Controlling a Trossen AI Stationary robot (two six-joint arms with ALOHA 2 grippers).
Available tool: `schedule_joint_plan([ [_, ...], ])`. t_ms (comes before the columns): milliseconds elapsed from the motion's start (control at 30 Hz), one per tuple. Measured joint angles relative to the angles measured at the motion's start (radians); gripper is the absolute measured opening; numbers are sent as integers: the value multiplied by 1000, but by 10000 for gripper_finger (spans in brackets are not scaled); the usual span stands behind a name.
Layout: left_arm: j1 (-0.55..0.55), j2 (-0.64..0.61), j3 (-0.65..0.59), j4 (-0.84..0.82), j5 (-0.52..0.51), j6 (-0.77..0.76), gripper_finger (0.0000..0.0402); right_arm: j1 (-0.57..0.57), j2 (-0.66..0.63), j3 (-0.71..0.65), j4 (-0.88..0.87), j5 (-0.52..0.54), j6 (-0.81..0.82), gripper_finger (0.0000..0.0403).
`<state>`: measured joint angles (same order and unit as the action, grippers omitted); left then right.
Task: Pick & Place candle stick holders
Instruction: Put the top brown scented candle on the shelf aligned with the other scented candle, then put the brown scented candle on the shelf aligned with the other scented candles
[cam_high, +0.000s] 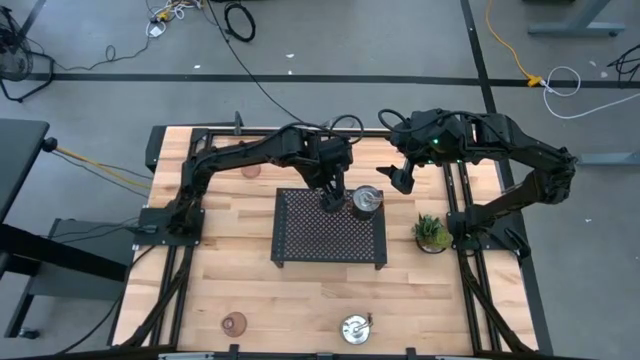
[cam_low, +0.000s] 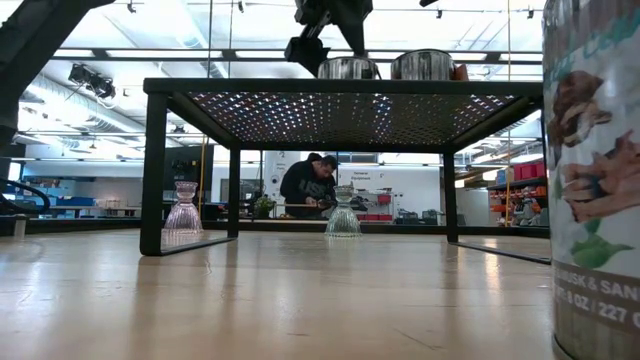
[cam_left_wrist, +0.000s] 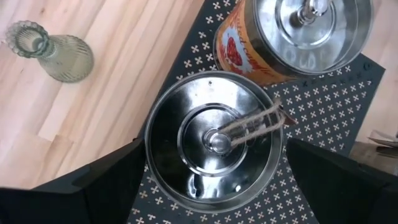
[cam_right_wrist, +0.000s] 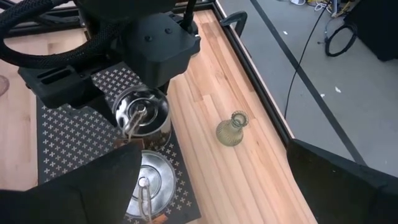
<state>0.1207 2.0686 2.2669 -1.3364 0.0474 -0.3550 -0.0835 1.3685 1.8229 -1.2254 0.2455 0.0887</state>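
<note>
The left claw (cam_left_wrist: 214, 186) stands open with its fingers flanking a silver holder (cam_left_wrist: 214, 140) on the black tray (cam_left_wrist: 323, 106) — light, rigid, slick metal, probably best pinched across the rim — while the fragile olive glass holder (cam_left_wrist: 53, 53) waits beyond on the worktop (cam_left_wrist: 124, 74).

The left arm is stretched from its base at the table's left edge toward the middle, its wrist bent downward, and the left gripper (cam_high: 331, 199) is held pointing down with its fingers (cam_left_wrist: 106, 186) spread wide apart. The right arm is folded back over the table's far right, and the right gripper (cam_high: 401, 180) is kept raised, fingers parted.
</note>
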Motion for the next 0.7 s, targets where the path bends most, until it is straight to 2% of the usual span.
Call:
schedule_joint_plan([
  [700,6,-16,2,-8,27,0,390,0,0,0,5,0,6,400],
])
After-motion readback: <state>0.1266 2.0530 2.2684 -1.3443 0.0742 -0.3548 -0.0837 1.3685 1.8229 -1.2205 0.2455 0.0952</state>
